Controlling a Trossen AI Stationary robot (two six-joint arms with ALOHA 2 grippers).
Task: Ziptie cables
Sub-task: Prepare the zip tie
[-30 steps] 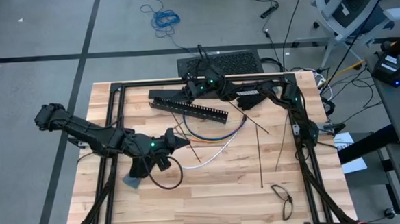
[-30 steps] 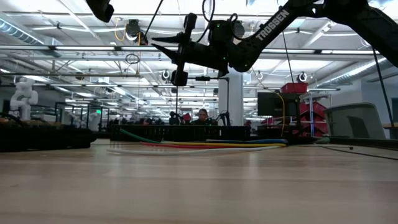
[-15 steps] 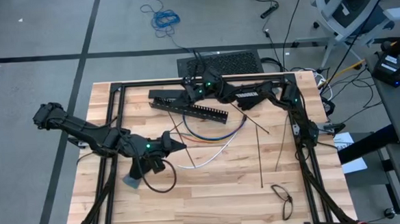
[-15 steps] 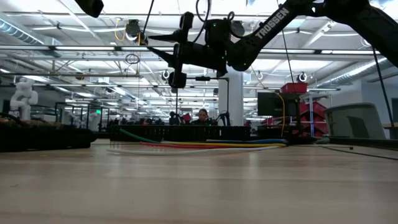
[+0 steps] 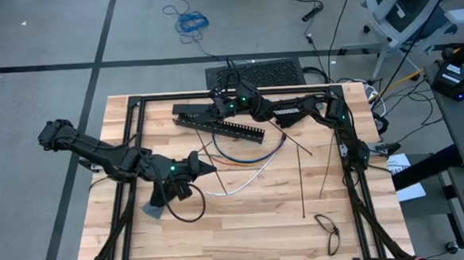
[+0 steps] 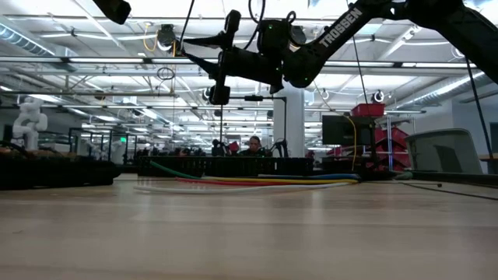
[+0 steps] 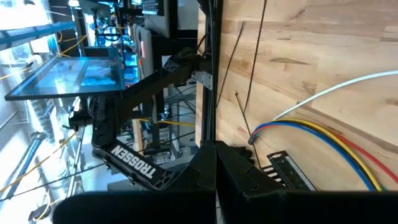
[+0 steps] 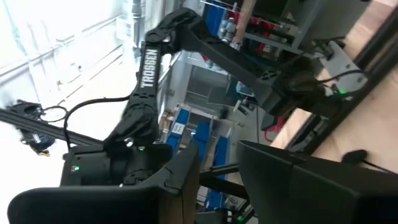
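Left gripper [image 5: 205, 169]: fingers together, holding a thin zip tie, high over the table's left-centre.
Right gripper [image 5: 218, 105]: raised above the slotted bar [image 5: 220, 127] at the back; fingers parted, empty.
Cables [image 5: 253, 156]: curved on the table [image 5: 253, 224] mid-centre, between the grippers.

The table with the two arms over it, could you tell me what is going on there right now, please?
The job is zip-tying cables, and the cables are already tied together at one end. The cables lie in arcs in the middle of the wooden table, beside a long black slotted bar. The left end effector is shut and is raised above the table near the cables, holding a thin zip tie. The right end effector hangs over the far end of the bar, fingers slightly apart. Thin black ties lie untouched nearby.
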